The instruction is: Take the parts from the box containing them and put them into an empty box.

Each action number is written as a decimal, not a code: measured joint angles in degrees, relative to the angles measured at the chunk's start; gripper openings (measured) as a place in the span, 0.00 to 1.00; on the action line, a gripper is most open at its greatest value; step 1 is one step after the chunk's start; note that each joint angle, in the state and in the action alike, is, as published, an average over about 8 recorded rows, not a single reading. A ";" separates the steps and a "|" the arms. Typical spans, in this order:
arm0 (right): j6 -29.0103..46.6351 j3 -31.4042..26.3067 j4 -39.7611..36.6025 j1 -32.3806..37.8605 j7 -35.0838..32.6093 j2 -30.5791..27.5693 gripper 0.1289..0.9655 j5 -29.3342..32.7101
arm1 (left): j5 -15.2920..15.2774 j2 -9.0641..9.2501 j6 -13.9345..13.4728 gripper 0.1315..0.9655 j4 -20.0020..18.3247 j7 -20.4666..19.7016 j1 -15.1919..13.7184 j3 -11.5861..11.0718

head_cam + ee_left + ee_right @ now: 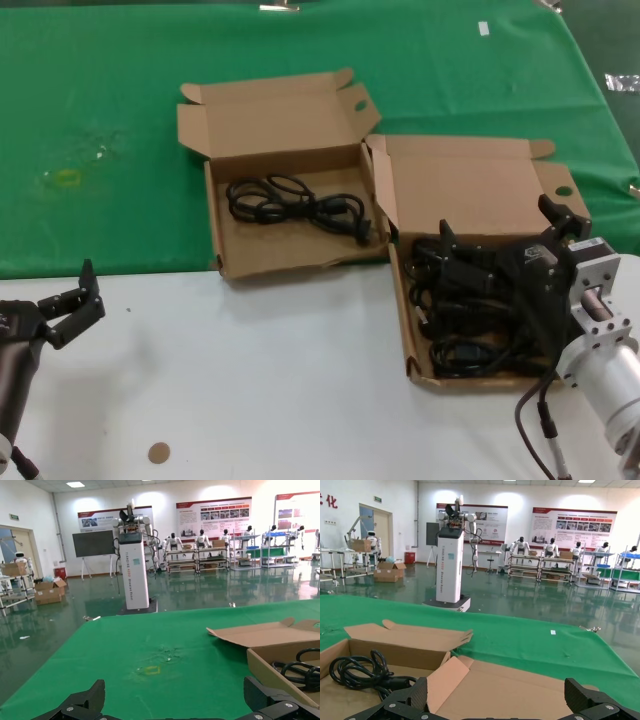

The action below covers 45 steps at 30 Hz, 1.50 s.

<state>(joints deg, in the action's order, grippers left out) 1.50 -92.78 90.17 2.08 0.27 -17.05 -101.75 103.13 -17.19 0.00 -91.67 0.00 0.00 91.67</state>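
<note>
One box stands at the right and holds several black coiled power cords [470, 345]. My right gripper [500, 228] hovers open and empty just above those cords; in the right wrist view its fingers [415, 696] spread wide before that box's raised lid [530, 685]. The other box stands to its left, holding one cord bundle [295, 205], which also shows in the right wrist view [360, 672]. My left gripper [72, 300] is open and empty, parked low at the table's front left.
Both boxes sit where the green cloth [100, 120] meets the white tabletop [250, 380]. A yellow mark [65, 177] lies on the cloth at the left. A small brown disc [158, 453] lies near the front edge.
</note>
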 joint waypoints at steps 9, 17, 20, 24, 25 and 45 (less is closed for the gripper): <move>0.00 0.00 0.00 0.00 0.00 0.00 1.00 0.00 | 0.00 0.00 0.00 1.00 0.00 0.00 0.00 0.00; 0.00 0.00 0.00 0.00 0.00 0.00 1.00 0.00 | 0.00 0.00 0.00 1.00 0.00 0.00 0.00 0.00; 0.00 0.00 0.00 0.00 0.00 0.00 1.00 0.00 | 0.00 0.00 0.00 1.00 0.00 0.00 0.00 0.00; 0.00 0.00 0.00 0.00 0.00 0.00 1.00 0.00 | 0.00 0.00 0.00 1.00 0.00 0.00 0.00 0.00; 0.00 0.00 0.00 0.00 0.00 0.00 1.00 0.00 | 0.00 0.00 0.00 1.00 0.00 0.00 0.00 0.00; 0.00 0.00 0.00 0.00 0.00 0.00 1.00 0.00 | 0.00 0.00 0.00 1.00 0.00 0.00 0.00 0.00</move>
<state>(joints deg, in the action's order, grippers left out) 1.50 -92.78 90.17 2.08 0.27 -17.05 -101.75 103.13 -17.19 0.00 -91.67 0.00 0.00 91.67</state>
